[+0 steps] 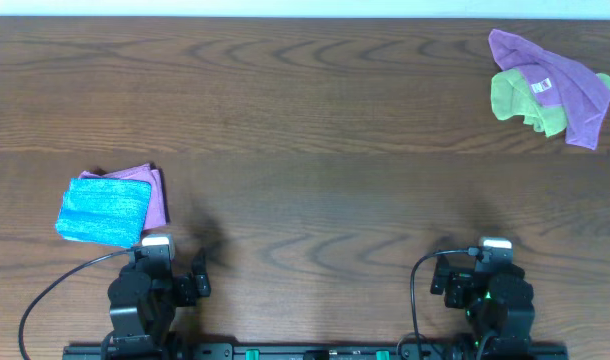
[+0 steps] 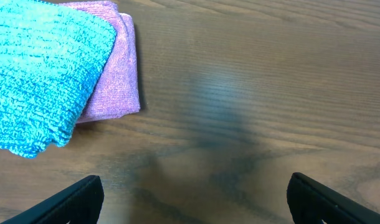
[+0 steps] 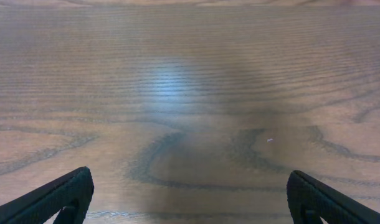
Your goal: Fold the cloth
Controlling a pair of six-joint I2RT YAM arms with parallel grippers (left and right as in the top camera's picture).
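Dark wooden table [image 1: 315, 120] is lying under both our arms. We are seeing the cloth [image 1: 103, 210] at the near left, folded into a thick square and lying partly on a folded pink cloth [image 1: 157, 192]. We are holding our left gripper [image 2: 196, 202] just near of it, fingers wide apart and not touching it. Our right gripper [image 3: 190, 199] is hanging over bare wood, fingers wide too. At the far right, a purple cloth [image 1: 560, 80] and a green cloth [image 1: 515, 98] are lying crumpled together.

Table [image 1: 315, 130] middle passable; cloth [image 1: 103, 210] left, crumpled pile [image 1: 545, 85] far-right.
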